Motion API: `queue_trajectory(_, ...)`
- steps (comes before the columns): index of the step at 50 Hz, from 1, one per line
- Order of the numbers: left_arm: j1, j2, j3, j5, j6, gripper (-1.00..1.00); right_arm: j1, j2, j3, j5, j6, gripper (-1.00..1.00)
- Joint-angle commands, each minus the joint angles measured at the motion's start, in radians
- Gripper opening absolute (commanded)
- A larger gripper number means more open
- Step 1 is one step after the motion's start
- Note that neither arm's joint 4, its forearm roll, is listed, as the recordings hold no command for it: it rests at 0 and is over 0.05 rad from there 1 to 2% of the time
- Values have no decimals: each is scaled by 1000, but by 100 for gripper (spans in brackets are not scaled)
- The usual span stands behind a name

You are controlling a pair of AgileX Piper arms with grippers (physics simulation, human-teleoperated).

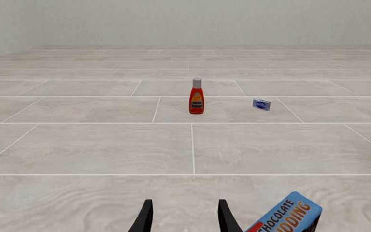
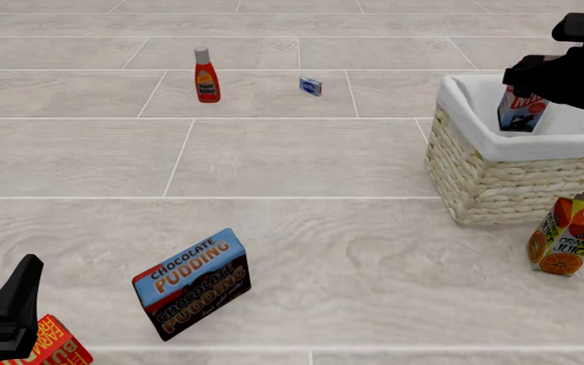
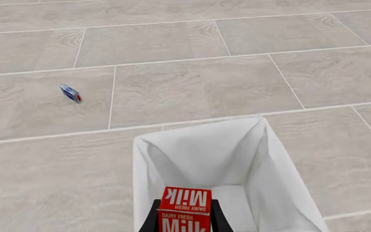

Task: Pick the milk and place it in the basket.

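The milk [image 2: 522, 111], a small red carton with a blue-and-white lower part, hangs over the inside of the wicker basket [image 2: 495, 179] at the right. My right gripper [image 2: 531, 85] is shut on the milk from above. In the right wrist view the milk [image 3: 184, 209] sits between the fingers above the basket's white lining [image 3: 198, 154]. My left gripper [image 1: 182, 217] is open and empty, low at the near left of the front view [image 2: 8, 308].
A ketchup bottle [image 2: 206, 75] and a small blue box [image 2: 312, 86] stand at the back. A chocolate pudding box [image 2: 192, 283] stands tilted near the left gripper. An orange juice carton [image 2: 572, 234] stands beside the basket. A red box [image 2: 57, 346] lies at the near left.
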Motion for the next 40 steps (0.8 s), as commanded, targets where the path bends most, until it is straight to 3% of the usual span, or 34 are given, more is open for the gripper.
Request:
queue_trajectory(1, 0, 0, 0, 0, 0, 100, -10, 42, -26, -19, 18, -100)
queue_trajectory(40, 0, 0, 0, 0, 0, 100, -48, 187, -85, -35, 23, -100)
